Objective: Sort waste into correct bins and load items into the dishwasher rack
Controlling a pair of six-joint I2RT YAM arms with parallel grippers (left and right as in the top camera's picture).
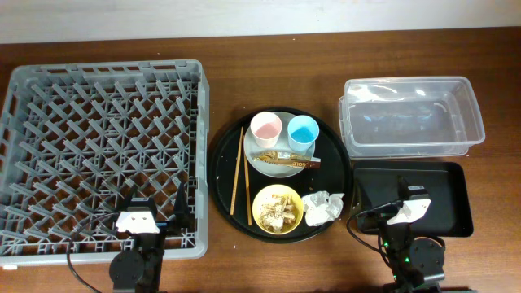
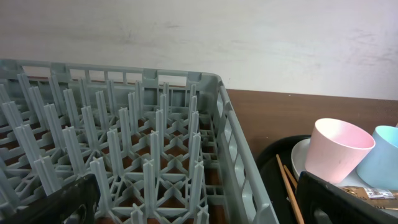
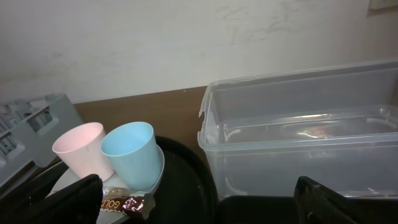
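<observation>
Both end effectors agape and empty.

The overhead camera looks straight down from well above the table, far enough back to take in everything: rack at left, round tray in the middle, tub at far right. The left wrist camera sits low over the rack's near part, close to the pegs, facing the far wall. The right wrist camera sits low at near right, also facing far, with the tub close ahead. Both wrist views share the pink cup and blue cup. The cups are at right in the left view and at left in the right view, which also catches a rack corner.
</observation>
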